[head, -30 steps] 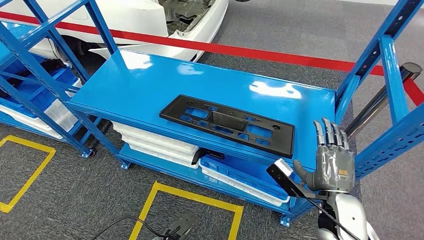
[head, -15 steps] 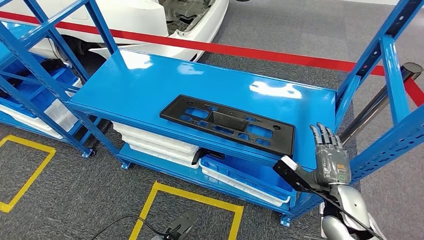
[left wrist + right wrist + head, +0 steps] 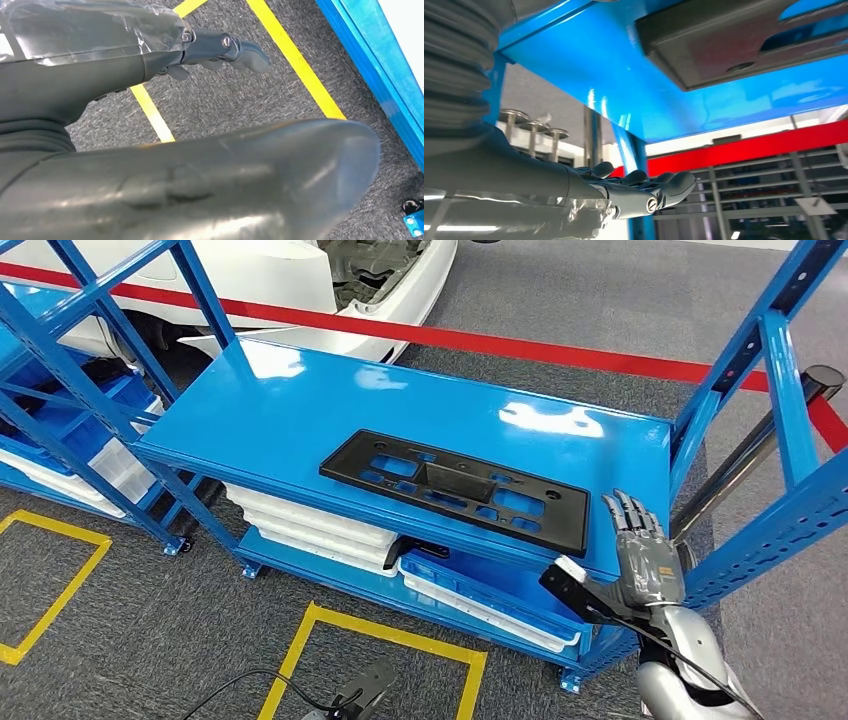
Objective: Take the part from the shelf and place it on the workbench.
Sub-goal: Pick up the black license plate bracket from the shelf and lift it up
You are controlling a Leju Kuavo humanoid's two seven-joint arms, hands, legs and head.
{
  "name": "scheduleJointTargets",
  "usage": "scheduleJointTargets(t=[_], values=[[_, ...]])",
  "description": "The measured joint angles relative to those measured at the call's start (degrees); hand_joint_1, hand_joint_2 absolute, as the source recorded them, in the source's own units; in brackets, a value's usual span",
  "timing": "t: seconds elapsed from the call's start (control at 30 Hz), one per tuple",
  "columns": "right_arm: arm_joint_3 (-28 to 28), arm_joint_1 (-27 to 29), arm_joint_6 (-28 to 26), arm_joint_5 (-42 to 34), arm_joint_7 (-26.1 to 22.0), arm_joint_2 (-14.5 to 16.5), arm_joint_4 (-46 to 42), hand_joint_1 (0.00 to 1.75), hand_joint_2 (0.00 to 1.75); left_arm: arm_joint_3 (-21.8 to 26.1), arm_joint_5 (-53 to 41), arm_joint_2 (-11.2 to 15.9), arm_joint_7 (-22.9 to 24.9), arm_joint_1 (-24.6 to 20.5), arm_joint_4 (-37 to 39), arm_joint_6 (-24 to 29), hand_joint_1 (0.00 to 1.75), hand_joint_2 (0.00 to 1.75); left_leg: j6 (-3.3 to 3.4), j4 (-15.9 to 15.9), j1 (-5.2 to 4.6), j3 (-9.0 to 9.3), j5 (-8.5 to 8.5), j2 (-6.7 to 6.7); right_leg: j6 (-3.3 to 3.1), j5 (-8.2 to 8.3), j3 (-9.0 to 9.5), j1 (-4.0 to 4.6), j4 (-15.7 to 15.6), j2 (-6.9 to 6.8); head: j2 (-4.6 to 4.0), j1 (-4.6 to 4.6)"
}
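Raised beside the shelf's near right corner: right hand (image 3: 645, 558), fingers straight and apart, holding nothing, palm turned toward the black plastic part (image 3: 455, 488), apparently lined up for a reach to its right end. Left hand (image 3: 150, 45) hanging low over grey carpet (image 3: 225, 100) and yellow floor tape (image 3: 295, 55), fingers loosely extended, empty. Lying flat near the front edge of the blue shelf top (image 3: 300, 410), untouched: the part.

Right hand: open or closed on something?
Open. The right hand holds nothing, its fingers spread beside the black part lying flat on the shelf.
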Motion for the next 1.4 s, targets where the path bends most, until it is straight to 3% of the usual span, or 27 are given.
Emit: scheduleJointTargets(t=[0.43,0.83,1.4], values=[[4.0,-4.3,3.5,0.1,-4.6,3.4,4.8,0.0,1.75,0.0,-1.2,0.0,0.1,-0.3,0.0,-0.9,0.0,0.0,0.0,0.0,0.0,0.01,0.0,0.01,0.0,0.0,0.01,0.0,0.0,0.01,0.0,0.0],[7.0,-7.9,5.3,-0.5,-5.6,5.8,9.0,0.0,1.75,0.0,-1.5,0.0,0.1,-0.3,0.0,-1.1,0.0,0.0,0.0,0.0,0.0,0.01,0.0,0.01,0.0,0.0,0.01,0.0,0.0,0.01,0.0,0.0],[8.3,-10.3,7.3,-5.6,-1.2,6.2,13.2,0.0,1.75,0.0,-1.7,0.0,0.3,-0.3,0.0,-1.4,0.0,0.0,0.0,0.0,-0.01,0.05,0.0,0.01,0.0,0.0,0.01,0.01,0.0,0.02,0.0,0.0]])
